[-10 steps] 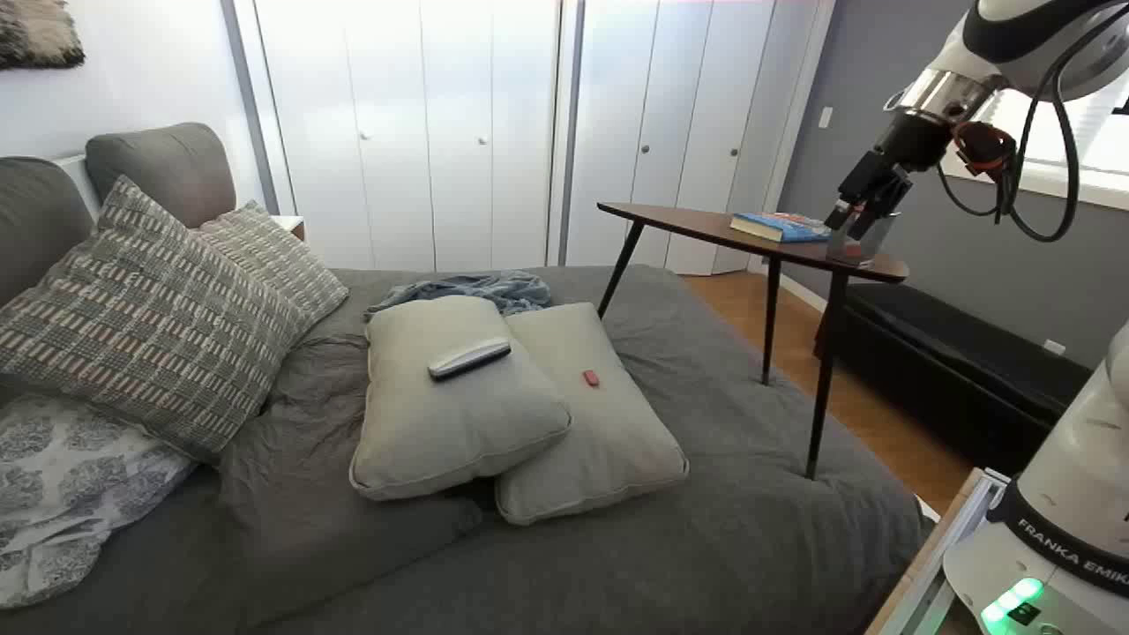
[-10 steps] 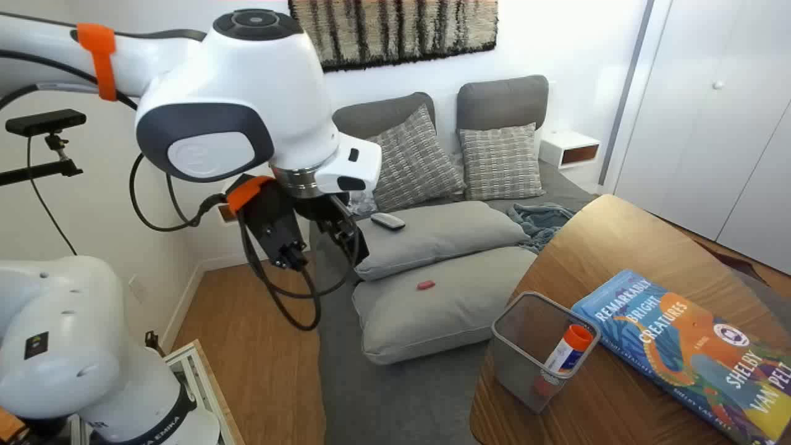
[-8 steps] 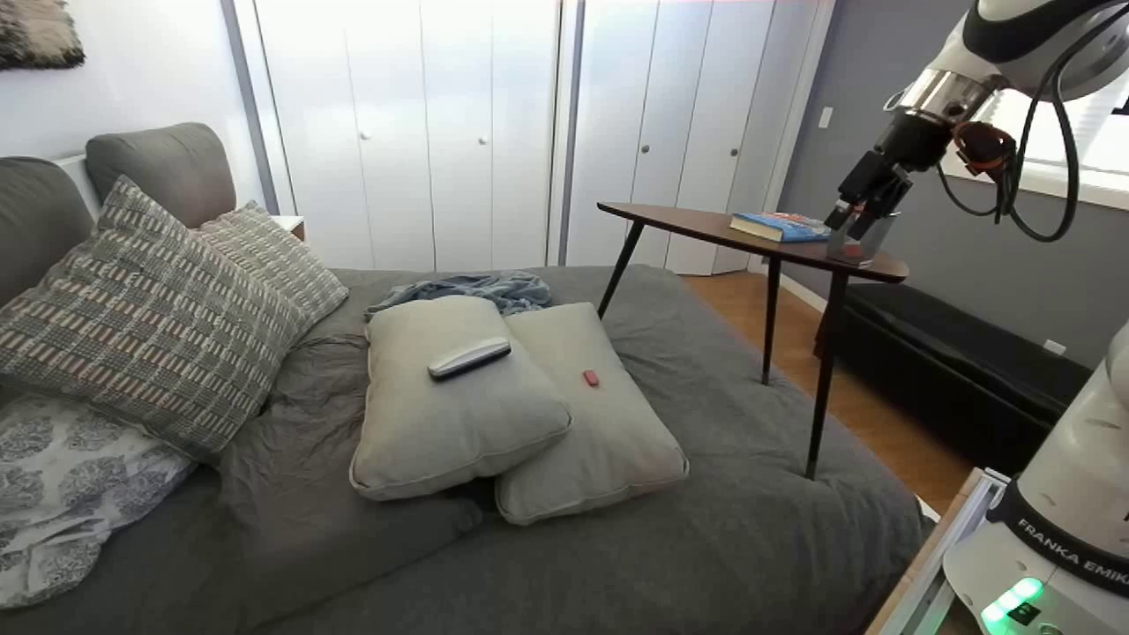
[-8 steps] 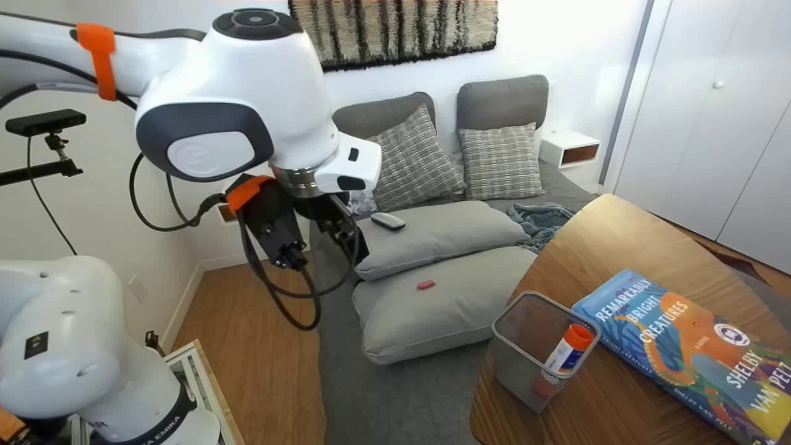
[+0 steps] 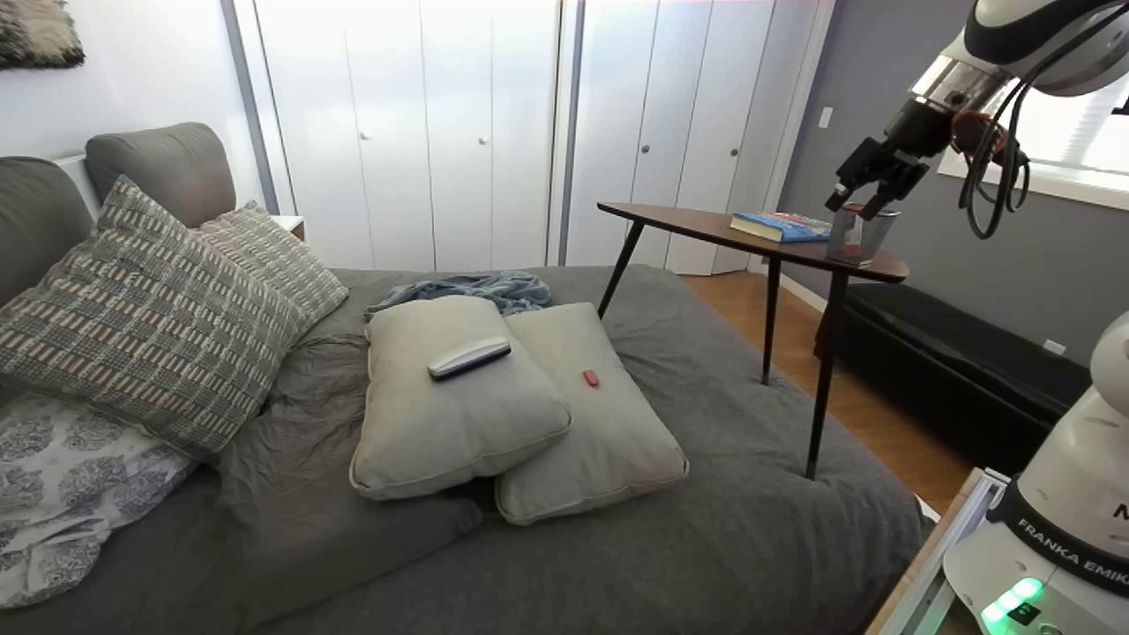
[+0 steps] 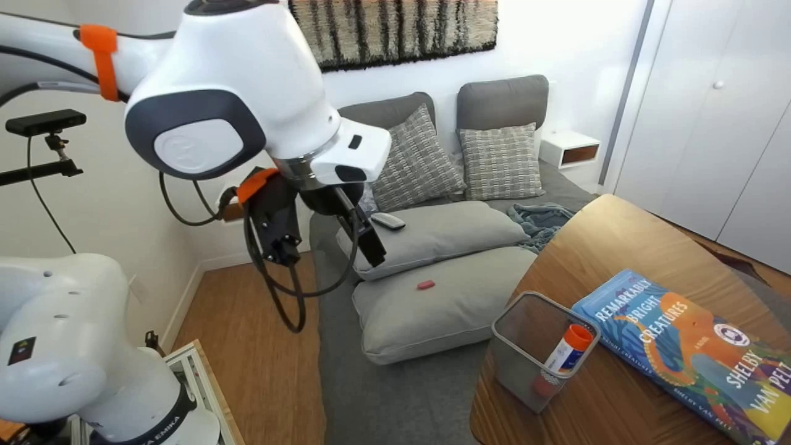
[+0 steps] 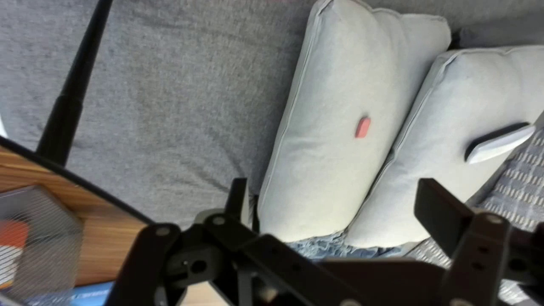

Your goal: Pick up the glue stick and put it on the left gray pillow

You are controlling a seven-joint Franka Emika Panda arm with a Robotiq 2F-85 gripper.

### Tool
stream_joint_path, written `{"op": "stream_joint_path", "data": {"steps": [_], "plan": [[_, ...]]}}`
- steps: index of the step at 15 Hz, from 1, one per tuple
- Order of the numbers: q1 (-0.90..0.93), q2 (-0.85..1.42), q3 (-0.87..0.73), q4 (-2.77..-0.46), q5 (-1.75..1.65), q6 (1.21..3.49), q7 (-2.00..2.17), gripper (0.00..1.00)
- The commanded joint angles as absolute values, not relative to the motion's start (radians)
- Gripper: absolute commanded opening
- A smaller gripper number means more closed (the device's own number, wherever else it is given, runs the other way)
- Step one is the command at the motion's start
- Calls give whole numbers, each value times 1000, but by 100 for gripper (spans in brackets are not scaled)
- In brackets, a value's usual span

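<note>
The glue stick (image 6: 561, 356), orange-capped with a white and blue body, leans inside a clear mesh cup (image 6: 516, 364) on the wooden table. In the wrist view the glue stick (image 7: 12, 248) shows partly through the cup at the lower left. Two plain pale gray pillows overlap on the bed. The left gray pillow (image 5: 441, 423) bears a remote-like bar; it also shows in the wrist view (image 7: 476, 106). My gripper (image 5: 852, 206) is open and empty, in the air. Its fingers (image 7: 333, 195) stand wide apart in the wrist view, to the right of the cup.
The twin pillow (image 5: 609, 441) carries a small red block (image 5: 591, 377). A blue book (image 6: 686, 346) lies on the table (image 6: 599, 241) beside the cup. The table's legs stand on the bed. A blue cloth (image 6: 541, 222) lies behind the pillows. Cables hang from my wrist.
My arm has risen slightly and the wrist has tilted and turned. In an exterior view the visible finger has shifted right. The cup, glue stick and pillows have not moved.
</note>
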State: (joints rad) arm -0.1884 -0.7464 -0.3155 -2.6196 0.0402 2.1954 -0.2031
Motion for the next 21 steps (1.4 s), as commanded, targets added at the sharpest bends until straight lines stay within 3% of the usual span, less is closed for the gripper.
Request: {"op": "stream_joint_path", "data": {"steps": [1, 8, 13, 14, 21], "plan": [[-288, -716, -266, -2569, -30, 2270, -103, 100], [-504, -628, -289, -2457, -196, 2329, 34, 100], [-493, -642, -302, -2466, -177, 2314, 5, 100], [-544, -592, -234, -2429, -192, 2261, 163, 100], [-535, -391, -231, -2201, -151, 2133, 472, 100]]}}
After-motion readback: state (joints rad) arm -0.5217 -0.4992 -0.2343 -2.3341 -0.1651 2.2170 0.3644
